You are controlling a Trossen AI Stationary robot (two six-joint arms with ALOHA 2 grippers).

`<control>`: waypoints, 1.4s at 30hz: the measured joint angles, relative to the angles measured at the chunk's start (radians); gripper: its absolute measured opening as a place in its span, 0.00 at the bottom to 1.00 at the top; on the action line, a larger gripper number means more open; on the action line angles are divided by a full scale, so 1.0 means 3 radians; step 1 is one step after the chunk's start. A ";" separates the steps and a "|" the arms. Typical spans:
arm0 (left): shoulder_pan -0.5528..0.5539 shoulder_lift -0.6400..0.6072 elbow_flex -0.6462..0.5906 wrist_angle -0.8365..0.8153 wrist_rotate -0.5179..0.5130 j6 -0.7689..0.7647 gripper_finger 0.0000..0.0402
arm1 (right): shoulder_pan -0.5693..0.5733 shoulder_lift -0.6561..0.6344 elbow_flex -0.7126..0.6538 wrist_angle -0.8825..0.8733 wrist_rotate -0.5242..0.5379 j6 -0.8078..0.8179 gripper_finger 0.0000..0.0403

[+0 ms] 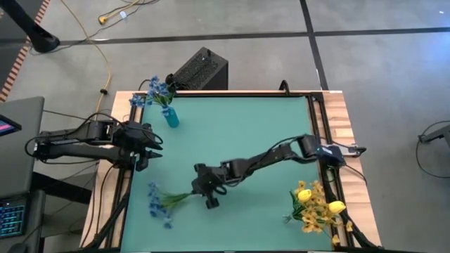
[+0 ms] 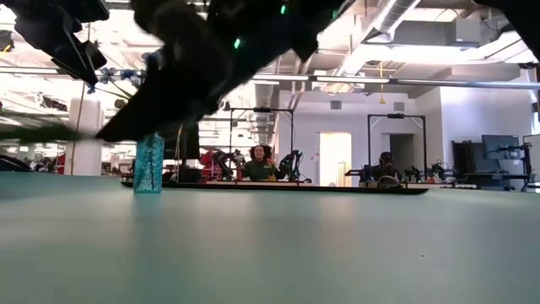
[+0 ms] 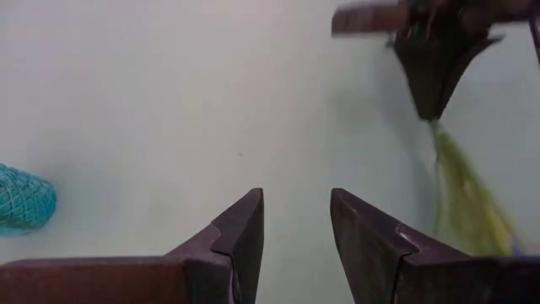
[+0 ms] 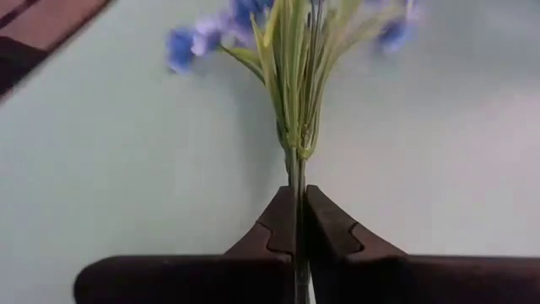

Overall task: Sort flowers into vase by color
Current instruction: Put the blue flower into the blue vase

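- Where the right arm reaches across the middle of the green table, the right gripper has its two dark fingers pressed together on the thin green stem of a blue flower sprig.
- From that pinch the stem runs outward to a fan of green leaves and blue blossoms, which lie toward the table's left front part.
- Left gripper sits at the table's left edge, well apart from the sprig, its fingers narrowly parted with nothing between them.
- Near the far left corner a teal vase stands upright with blue flowers in it.
- At the right front corner a bunch of yellow flowers rests by the wooden border.
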 joint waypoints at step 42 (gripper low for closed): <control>-0.0318 0.0466 -0.0672 0.4502 0.0087 0.0500 0.31 | -0.0541 -0.1192 -0.1433 0.4494 0.0143 0.0835 0.09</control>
